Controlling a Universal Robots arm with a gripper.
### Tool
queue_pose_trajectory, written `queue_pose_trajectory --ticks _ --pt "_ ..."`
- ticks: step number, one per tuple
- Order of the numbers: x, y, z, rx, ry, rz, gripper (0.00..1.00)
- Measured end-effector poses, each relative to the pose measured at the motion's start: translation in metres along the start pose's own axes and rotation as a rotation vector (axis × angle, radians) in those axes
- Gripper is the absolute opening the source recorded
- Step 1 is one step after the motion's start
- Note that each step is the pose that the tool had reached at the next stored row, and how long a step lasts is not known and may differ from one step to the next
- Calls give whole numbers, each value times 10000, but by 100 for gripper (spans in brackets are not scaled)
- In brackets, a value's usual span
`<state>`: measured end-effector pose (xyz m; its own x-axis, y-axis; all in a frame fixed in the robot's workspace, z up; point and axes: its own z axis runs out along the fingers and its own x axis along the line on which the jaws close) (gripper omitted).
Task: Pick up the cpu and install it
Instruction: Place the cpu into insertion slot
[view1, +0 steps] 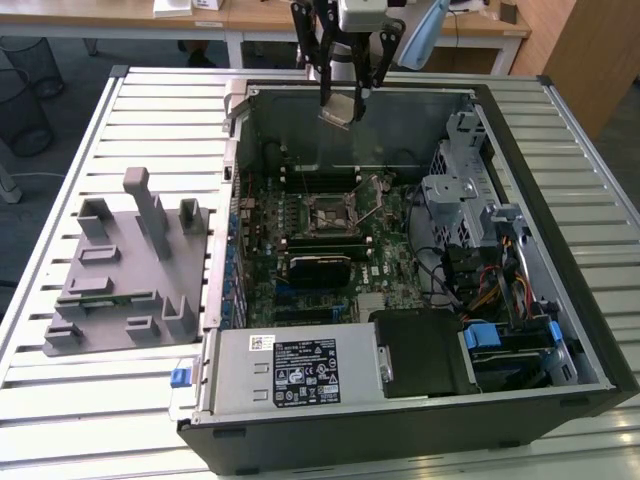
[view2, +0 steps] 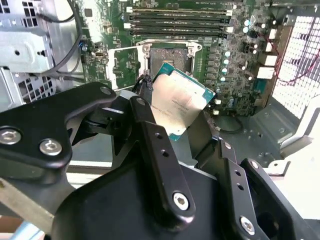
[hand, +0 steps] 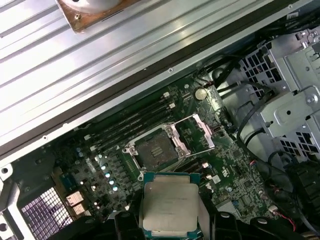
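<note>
Grey moulded fixture on slatted counter, exterior view's left. Centre: black fingers clamped on cpu, chip tilted, held clear above open case. Socket beneath, frame flipped open. Drive cages at right.

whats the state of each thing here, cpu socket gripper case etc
small square silvery-grey cpu: lifted, held tilted over the open case
black gripper: shut on the cpu
black square motherboard socket: empty, metal frame swung open
long black memory sticks: seated in their slots
black computer case: lying flat, side open
</note>
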<state>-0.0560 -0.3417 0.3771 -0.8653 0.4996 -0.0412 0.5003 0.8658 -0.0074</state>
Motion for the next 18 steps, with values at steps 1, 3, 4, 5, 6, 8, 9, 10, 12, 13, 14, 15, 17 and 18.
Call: queue_pose_trajectory --ticks 1,3,4,5,6,8,9,10,12,13,14,15,17,18 --pt "1 2 1 7 -2 97 53" --pt "3 5 2 21 -7 299 53" --pt "4 7 3 27 -9 394 53" --pt "5 8 4 34 -12 489 53" --pt "6 10 5 41 -14 584 53" --pt "8 14 7 55 -18 771 53" --pt "10 16 7 62 -21 870 53" --pt "11 18 8 70 -23 971 53" --pt "13 22 10 84 -28 1157 53" --pt "16 26 11 91 -31 1237 53" --pt "18 30 11 97 -34 1314 53" --pt "20 33 12 106 -37 1395 53" --pt "22 37 14 119 -41 1591 53" --pt "23 39 16 125 -42 1695 53"
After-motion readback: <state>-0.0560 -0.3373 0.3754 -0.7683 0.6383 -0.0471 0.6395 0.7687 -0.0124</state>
